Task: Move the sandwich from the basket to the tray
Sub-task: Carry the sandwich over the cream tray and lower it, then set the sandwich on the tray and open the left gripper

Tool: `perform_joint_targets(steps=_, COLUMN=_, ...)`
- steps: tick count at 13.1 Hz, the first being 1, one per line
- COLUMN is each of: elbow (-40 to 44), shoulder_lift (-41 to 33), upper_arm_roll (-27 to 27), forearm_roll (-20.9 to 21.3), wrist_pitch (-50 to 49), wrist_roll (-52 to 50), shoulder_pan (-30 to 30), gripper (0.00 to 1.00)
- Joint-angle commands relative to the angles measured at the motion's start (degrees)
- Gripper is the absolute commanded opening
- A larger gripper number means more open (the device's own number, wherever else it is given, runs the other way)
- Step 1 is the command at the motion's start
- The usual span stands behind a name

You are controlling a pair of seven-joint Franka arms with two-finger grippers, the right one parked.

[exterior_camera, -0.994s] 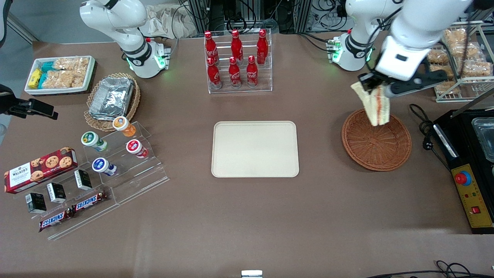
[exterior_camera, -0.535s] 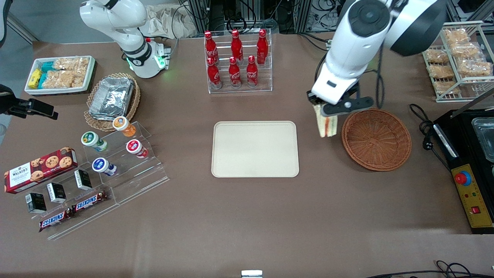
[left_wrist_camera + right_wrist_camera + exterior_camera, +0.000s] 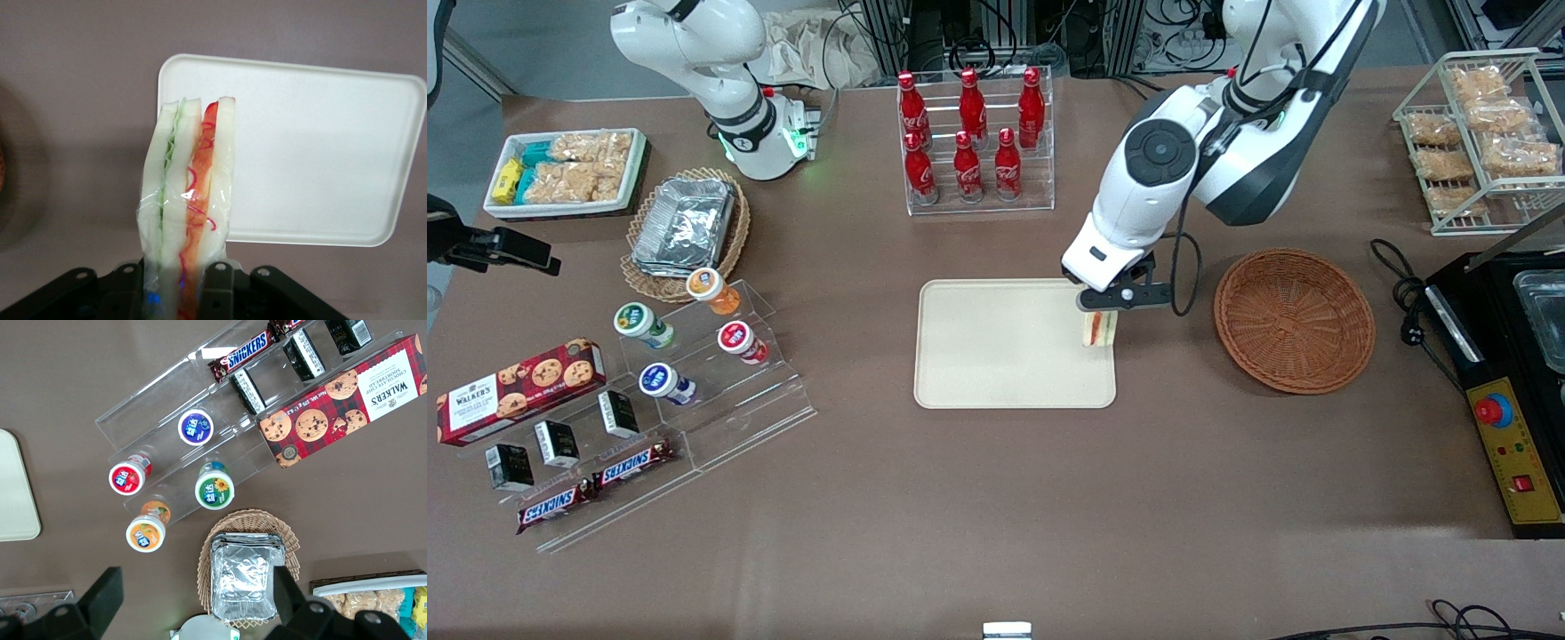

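My left gripper (image 3: 1100,313) is shut on the sandwich (image 3: 1099,330), a wrapped wedge of white bread with red and green filling, hanging down from the fingers. It hangs over the edge of the cream tray (image 3: 996,356) that lies toward the basket. The reddish-brown wicker basket (image 3: 1294,320) stands empty beside the tray, toward the working arm's end. In the left wrist view the sandwich (image 3: 190,193) sticks out between the fingers (image 3: 217,287), its tip over the tray's (image 3: 320,147) corner. A corner of the tray (image 3: 17,493) shows in the right wrist view.
A clear rack of red cola bottles (image 3: 971,142) stands farther from the front camera than the tray. A tan basket of foil containers (image 3: 685,222), yogurt cups (image 3: 734,338) on clear steps and snack boxes lie toward the parked arm's end. A black machine (image 3: 1507,373) and wire rack (image 3: 1480,133) stand toward the working arm's end.
My left gripper has carried the sandwich from above the basket, across the gap, to over the tray's edge, and lower toward the tray.
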Motion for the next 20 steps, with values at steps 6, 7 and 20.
perform_joint_targets(steps=6, elbow=-3.86, shoulder_lift=12.64, upper_arm_roll=-0.1, forearm_roll=15.19, wrist_pitch=11.75, wrist_roll=-6.01, shoulder_pan=-1.66, gripper=0.0)
perform_joint_targets(steps=7, elbow=-3.86, shoulder_lift=14.4, upper_arm_roll=-0.02, forearm_roll=17.39, wrist_pitch=13.24, wrist_roll=-7.68, shoulder_pan=-2.44, gripper=0.0)
perform_joint_targets(steps=20, elbow=-2.1, shoulder_lift=20.04, upper_arm_roll=-0.01, forearm_roll=28.4, wrist_pitch=14.49, wrist_roll=-15.35, shoulder_pan=-2.54, gripper=1.0)
